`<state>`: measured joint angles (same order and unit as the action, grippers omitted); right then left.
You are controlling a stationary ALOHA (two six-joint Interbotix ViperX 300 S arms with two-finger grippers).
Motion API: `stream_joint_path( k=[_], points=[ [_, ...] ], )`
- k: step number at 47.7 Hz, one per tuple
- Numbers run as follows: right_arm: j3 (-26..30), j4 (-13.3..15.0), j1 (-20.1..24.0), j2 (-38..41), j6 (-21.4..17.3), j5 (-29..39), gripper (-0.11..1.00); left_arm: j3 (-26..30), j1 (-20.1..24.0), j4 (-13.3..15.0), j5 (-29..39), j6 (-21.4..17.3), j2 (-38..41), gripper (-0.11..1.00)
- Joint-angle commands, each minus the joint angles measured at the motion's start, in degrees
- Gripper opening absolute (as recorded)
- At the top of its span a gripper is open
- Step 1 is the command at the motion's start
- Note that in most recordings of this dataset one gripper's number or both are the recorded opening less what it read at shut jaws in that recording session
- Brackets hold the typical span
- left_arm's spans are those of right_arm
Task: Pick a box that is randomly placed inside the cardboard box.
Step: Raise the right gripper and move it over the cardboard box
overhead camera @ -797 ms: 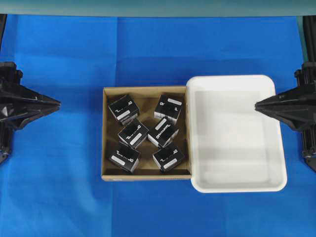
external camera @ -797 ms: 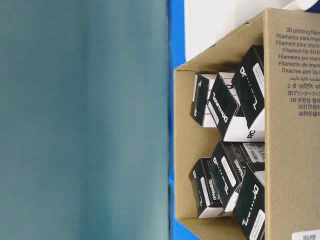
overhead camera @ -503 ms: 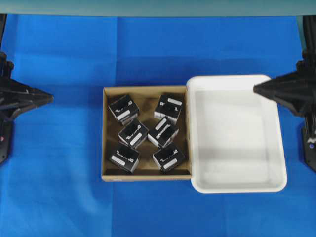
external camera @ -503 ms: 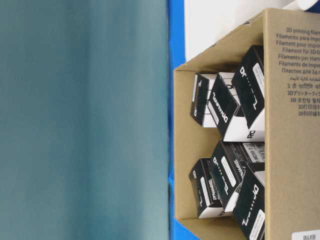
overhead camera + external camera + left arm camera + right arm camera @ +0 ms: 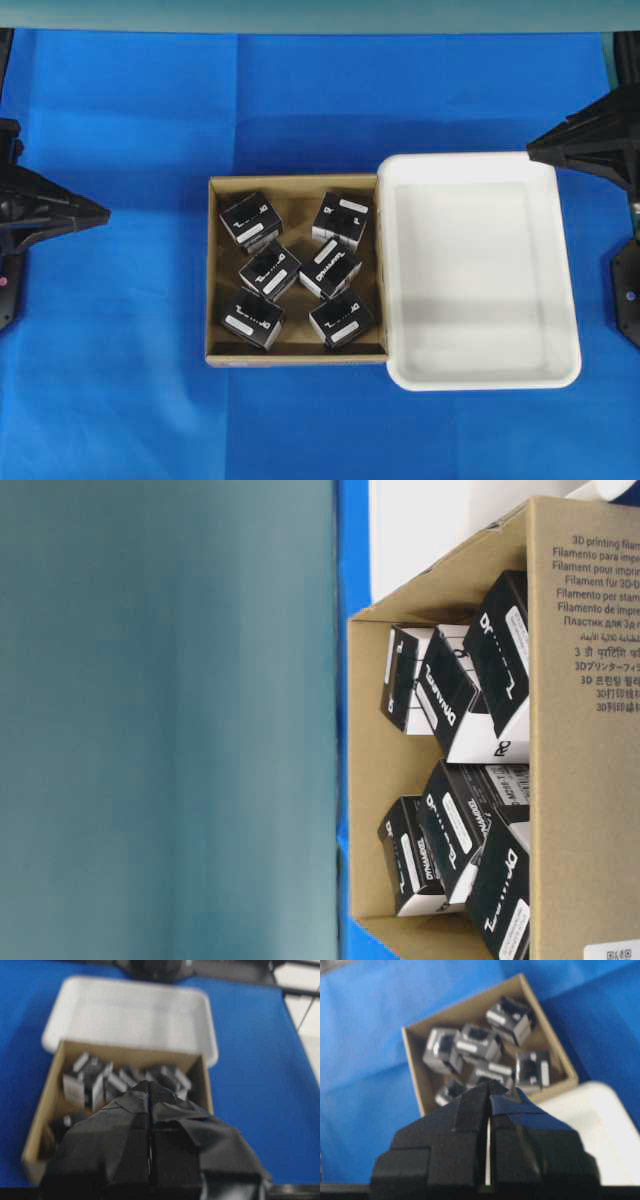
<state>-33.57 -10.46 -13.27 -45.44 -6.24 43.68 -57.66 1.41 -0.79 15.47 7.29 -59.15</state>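
Six black boxes lie inside the cardboard box [image 5: 214, 268], in two loose columns of three, each turned a little differently, white labels up. The one I would call the box [image 5: 340, 216] sits at the far right of the carton, closest to the white tray [image 5: 565, 300]. None of them is touched or lifted; they lie just as they did a moment ago. The cardboard box rests on the blue table [image 5: 120, 400], and its right wall touches the tray, which holds nothing.

What has changed is the arms. The right tool [image 5: 538, 150] has moved from the middle of the tray's right side up to the tray's far right corner. The left tool [image 5: 100, 212] has drawn back a little toward the left edge. Both tools are clenched, the tips pressed together in each wrist view, left tool [image 5: 149, 1089] and right tool [image 5: 488, 1087], and neither grasps anything.

For the task this means, I think, that the work is only starting: the right arm seems to be leaving its rest pose, but it is well apart from the boxes and must first release its tips before any pick.
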Motion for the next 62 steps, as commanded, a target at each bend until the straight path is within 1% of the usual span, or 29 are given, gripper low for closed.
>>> stream_joint_path(
  k=[1, 3, 7, 14, 24, 29, 34, 38, 46, 57, 62],
  points=[
    [4.48, 0.97, -0.18, 2.72, 0.62, 3.52, 0.01, 2.64, 0.18, -0.09, 3.6, 0.09, 0.44, -0.07],
    [6.33, 1.58, -0.18, 4.31, 1.67, 5.27, 0.01, 3.08, 0.18, -0.09, 5.8, 0.09, 0.53, -0.07],
    [8.61, 2.46, -0.18, 6.5, 3.96, 7.47, 0.01, 3.43, 0.18, -0.18, 8.0, 0.18, 0.44, -0.07],
    [10.9, 2.64, -0.18, 10.02, 7.38, 8.96, 0.01, 3.78, 0.09, -0.09, 10.02, 0.26, 0.09, -0.07],
    [15.03, 2.55, -0.18, 14.59, 7.73, 11.87, 0.01, 3.96, 0.0, -0.09, 10.46, 0.62, 0.0, -0.07],
    [18.19, 2.55, -0.18, 18.11, 7.91, 16.08, 0.01, 4.57, 0.0, -0.09, 10.46, 1.49, 0.0, -0.07],
    [21.09, 2.55, -0.26, 21.71, 8.88, 19.69, 0.01, 4.66, 0.0, -0.09, 10.46, 1.76, -0.09, -0.07],
    [23.2, 2.46, -0.09, 25.05, 10.28, 21.97, 0.01, 4.66, -0.09, -0.09, 10.46, 1.85, 0.0, -0.07],
    [25.93, 2.02, 0.35, 30.41, 13.27, 23.55, 0.01, 4.66, -1.23, -0.09, 10.55, 2.02, 0.0, -0.07],
    [33.66, 2.02, 0.44, 36.47, 16.61, 25.93, 0.01, 4.75, -2.11, -0.09, 10.55, 2.2, -0.09, -0.07],
    [36.3, 2.02, 0.44, 38.94, 18.63, 27.6, 0.01, 4.75, -2.11, -0.09, 12.04, 2.29, 0.0, -0.07]
  ],
)
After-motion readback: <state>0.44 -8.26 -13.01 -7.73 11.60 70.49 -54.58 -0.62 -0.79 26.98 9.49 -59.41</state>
